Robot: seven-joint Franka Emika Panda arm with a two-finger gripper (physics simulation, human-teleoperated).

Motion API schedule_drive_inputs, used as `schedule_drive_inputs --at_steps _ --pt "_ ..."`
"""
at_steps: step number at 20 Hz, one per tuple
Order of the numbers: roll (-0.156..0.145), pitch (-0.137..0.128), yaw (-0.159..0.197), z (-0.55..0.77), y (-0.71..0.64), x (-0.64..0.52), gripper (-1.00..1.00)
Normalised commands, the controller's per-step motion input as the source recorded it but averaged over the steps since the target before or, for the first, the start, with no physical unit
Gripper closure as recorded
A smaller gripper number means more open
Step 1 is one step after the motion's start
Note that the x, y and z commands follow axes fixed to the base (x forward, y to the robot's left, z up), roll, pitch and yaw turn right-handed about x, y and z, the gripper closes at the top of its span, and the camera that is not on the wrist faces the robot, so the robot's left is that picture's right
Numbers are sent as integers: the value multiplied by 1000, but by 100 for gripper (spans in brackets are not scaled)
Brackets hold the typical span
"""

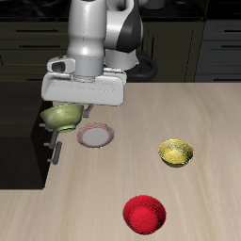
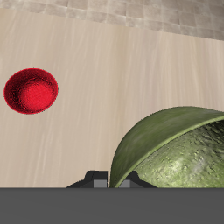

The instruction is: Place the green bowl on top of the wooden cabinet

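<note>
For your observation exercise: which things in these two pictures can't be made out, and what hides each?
- Gripper fingers: exterior view, one is behind the green bowl; wrist view shows only their tips.
- Green bowl: far side covered by the hand; in the wrist view, cut by the frame edge.
- Wooden cabinet: cut by the picture's edge, so its left side is out of view.

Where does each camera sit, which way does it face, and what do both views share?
Exterior view: in front and above, looking down at the table, the arm, the tool holding the green bowl beside the wooden cabinet.
Wrist view: on the tool, looking down past the fingers at the table.
Shared: the green bowl and red bowl.
</note>
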Motion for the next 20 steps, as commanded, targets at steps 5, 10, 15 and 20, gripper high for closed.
schedule_drive_inputs --at_steps 5,10,15,20 --pt "13 -25 18 219 24 -128 100" --pt "-5 -26 14 205 -106 -106 100" --pt "-21 -4 -14 123 -209 -123 100" --pt "-12 -13 9 89 -126 -154 100"
